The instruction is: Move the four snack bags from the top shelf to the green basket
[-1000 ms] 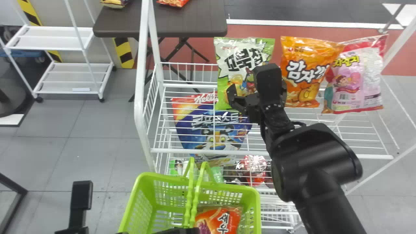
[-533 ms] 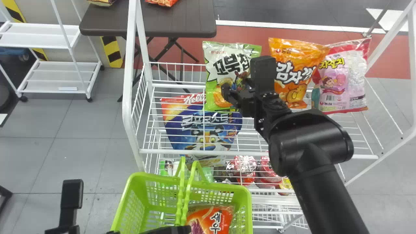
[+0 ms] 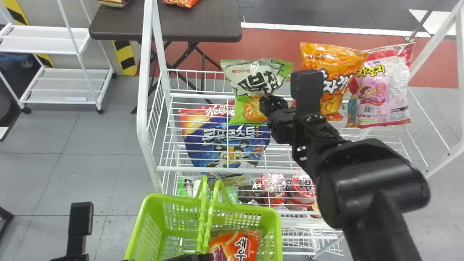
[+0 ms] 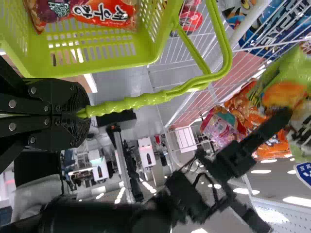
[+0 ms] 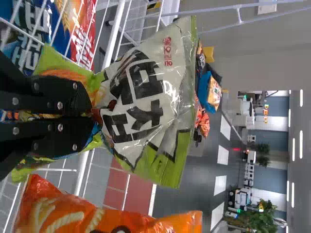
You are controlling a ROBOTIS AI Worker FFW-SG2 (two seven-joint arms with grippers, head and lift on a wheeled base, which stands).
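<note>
Lying in the green basket (image 3: 253, 209) is a red-orange snack bag (image 3: 237, 245).

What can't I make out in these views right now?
- Green snack bag, right wrist view: its pinched middle, behind the right gripper.
- Orange snack bag, head view: part of its left side, behind the right gripper.
- Green basket and the red snack bag inside, head view: near ends, cut off by the bottom edge.
- Basket handle, left wrist view: the gripped stretch, inside the left gripper.
</note>
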